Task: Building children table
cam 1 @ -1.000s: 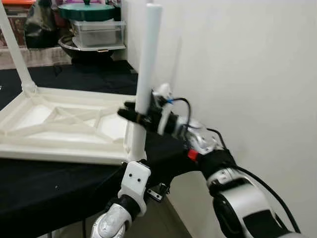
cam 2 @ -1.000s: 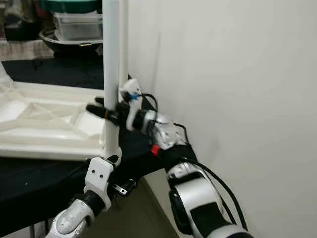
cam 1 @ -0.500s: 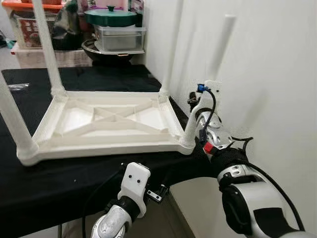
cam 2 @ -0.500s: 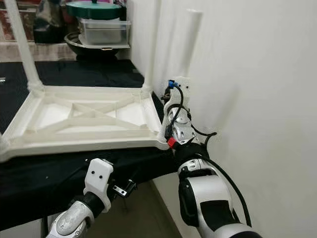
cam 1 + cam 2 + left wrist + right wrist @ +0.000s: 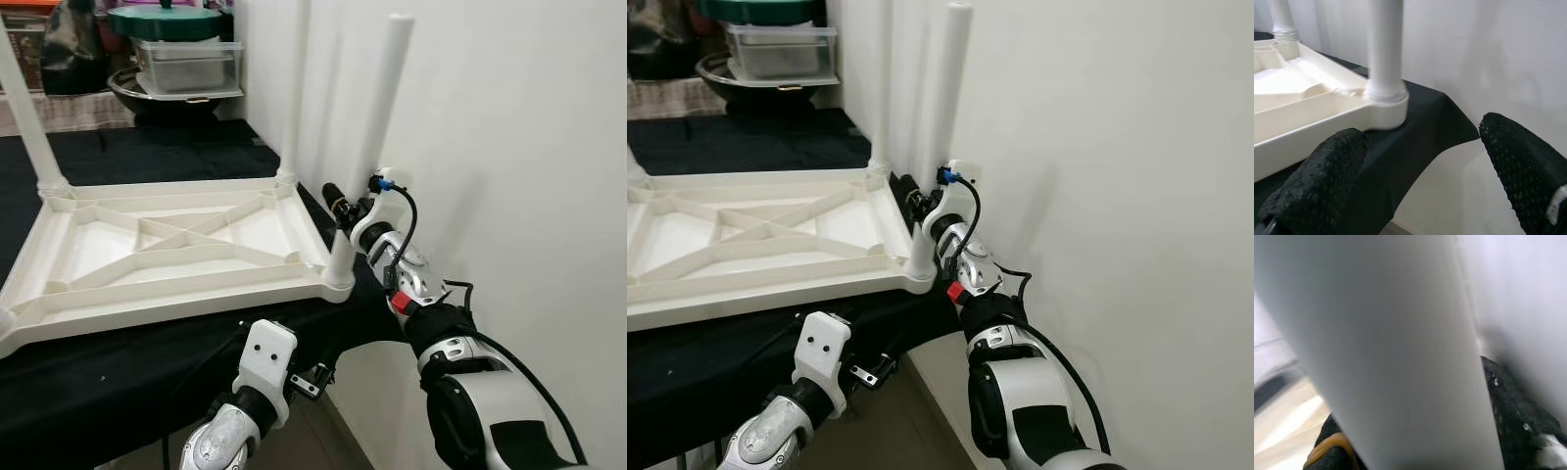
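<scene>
One leg [image 5: 377, 108] stands in the near corner socket of the upturned table [image 5: 147, 245], with the right gripper [image 5: 340, 208] clasped around its lower part. Seating it well likely means turning it to screw it in, keeping it upright. Beneath, the left gripper [image 5: 1415, 181] hangs with fingers spread, its wrist view showing the socket collar [image 5: 1385, 93] close up.

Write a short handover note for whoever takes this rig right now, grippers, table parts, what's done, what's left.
Right gripper: at the near-right leg by the wall, leg between its fingers; grip unclear.
Left gripper: open, low in front of the table edge, holding nothing.
Upside-down white tabletop lies on the black cloth; legs stand in the corner sockets in view.
Left: check the near-right leg is seated, then turn the table upright.
</scene>
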`<state>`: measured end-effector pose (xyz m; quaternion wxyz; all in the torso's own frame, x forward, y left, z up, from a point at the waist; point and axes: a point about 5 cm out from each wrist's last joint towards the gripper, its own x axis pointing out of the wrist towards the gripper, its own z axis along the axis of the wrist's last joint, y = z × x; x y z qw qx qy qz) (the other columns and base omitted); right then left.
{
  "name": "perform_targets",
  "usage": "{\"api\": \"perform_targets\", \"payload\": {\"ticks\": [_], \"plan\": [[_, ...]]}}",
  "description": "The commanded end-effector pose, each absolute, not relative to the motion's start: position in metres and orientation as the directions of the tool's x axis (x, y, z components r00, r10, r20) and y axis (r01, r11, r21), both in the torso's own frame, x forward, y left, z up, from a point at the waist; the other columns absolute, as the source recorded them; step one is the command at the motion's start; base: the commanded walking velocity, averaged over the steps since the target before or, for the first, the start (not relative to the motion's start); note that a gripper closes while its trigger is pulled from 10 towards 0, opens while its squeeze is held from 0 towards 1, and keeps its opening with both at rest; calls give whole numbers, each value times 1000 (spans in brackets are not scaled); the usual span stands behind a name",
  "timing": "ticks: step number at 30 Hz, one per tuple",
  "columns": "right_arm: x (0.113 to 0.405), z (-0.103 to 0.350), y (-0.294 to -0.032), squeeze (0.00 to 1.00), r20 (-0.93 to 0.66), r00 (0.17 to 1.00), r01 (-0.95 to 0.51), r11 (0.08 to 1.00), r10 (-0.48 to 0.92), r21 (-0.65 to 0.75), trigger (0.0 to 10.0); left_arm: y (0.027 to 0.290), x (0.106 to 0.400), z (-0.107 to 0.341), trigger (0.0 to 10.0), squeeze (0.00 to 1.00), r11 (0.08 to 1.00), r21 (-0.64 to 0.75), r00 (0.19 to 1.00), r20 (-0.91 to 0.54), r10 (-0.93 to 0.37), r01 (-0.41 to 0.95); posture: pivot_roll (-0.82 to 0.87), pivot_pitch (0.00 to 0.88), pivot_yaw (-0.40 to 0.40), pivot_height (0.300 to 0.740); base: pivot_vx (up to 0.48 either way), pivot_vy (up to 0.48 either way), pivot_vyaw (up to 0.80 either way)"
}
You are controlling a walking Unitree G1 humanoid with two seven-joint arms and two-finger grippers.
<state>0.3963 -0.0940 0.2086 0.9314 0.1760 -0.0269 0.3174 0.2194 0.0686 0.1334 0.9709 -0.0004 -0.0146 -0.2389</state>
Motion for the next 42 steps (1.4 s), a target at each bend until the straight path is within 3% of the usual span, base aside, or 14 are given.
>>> {"api": "perform_targets", "payload": {"ticks": [1, 3, 13, 14, 16, 17, 18, 20, 24, 27, 39, 40, 41, 42], "plan": [[376, 210, -75, 0, 207, 488, -864, 435, 848, 255, 10000, 68, 219, 131, 10000, 0, 887, 11, 887, 18, -461, 461, 94, 15, -126, 740, 0, 0, 0], [361, 209, -77, 0, 215, 268, -953, 225, 939, 203, 10000, 69, 219, 131, 10000, 0, 888, 11, 887, 18, -460, 460, 99, 18, -126, 740, 0, 0, 0], [355, 220, -64, 0, 233, 69, -987, 33, 970, 155, 10000, 69, 219, 132, 10000, 0, 890, 12, 890, 20, -456, 456, 98, 24, -127, 740, 0, 0, 0], [360, 219, -57, 0, 209, 125, -985, 96, 970, 144, 4157, 69, 219, 132, 10000, 0, 890, 11, 890, 20, -456, 456, 99, 25, -127, 740, 0, 0, 0], [360, 219, -57, 0, 209, 125, -985, 96, 970, 144, 4157, 69, 219, 132, 10000, 0, 890, 11, 890, 20, -456, 456, 99, 25, -127, 740, 0, 0, 0], [369, 218, -52, 0, 175, 252, -963, 229, 952, 138, 0, 69, 219, 132, 10000, 0, 890, 11, 890, 19, -456, 456, 101, 25, -129, 740, 0, 0, 0], [369, 218, -52, 0, 175, 252, -963, 229, 952, 138, 0, 69, 219, 132, 10000, 0, 890, 11, 890, 19, -456, 456, 101, 25, -129, 740, 0, 0, 0], [391, 218, -57, 0, 123, 603, -797, 588, 788, 137, 0, 68, 220, 132, 10000, 0, 890, 10, 890, 20, -456, 456, 98, 24, -130, 740, 0, 0, 0], [397, 219, -63, 0, 112, 694, -719, 679, 711, 146, 0, 68, 220, 132, 10000, 0, 890, 9, 890, 21, -455, 455, 97, 24, -130, 740, 0, 0, 0], [412, 216, -94, 0, 0, 944, -326, 933, 330, 153, 0, 68, 220, 132, 10000, 0, 889, 9, 889, 20, -458, 458, 86, 25, -124, 740, 0, 0, 0], [409, 199, -120, 0, -76, 977, 210, 955, -198, 208, 0, 69, 220, 132, 10000, 0, 889, 13, 889, 18, -457, 457, 93, 25, -124, 740, 0, 0, 0], [409, 206, -94, 0, 1, 1000, 23, 964, -24, 266, 10000, 69, 220, 131, 10000, 0, 889, 12, 888, 17, -459, 458, 94, 20, -125, 740, 0, 0, 0], [409, 206, -94, 0, 1, 1000, 23, 964, -24, 266, 10000, 69, 220, 131, 10000, 0, 889, 12, 888, 17, -459, 458, 94, 20, -125, 740, 0, 0, 0], [408, 209, -86, 1000, 34, 999, -51, 958, 43, 283, 10000, 69, 220, 131, 10000, 0, 888, 12, 888, 17, -459, 459, 94, 20, -125, 740, 0, 0, 0]]}}
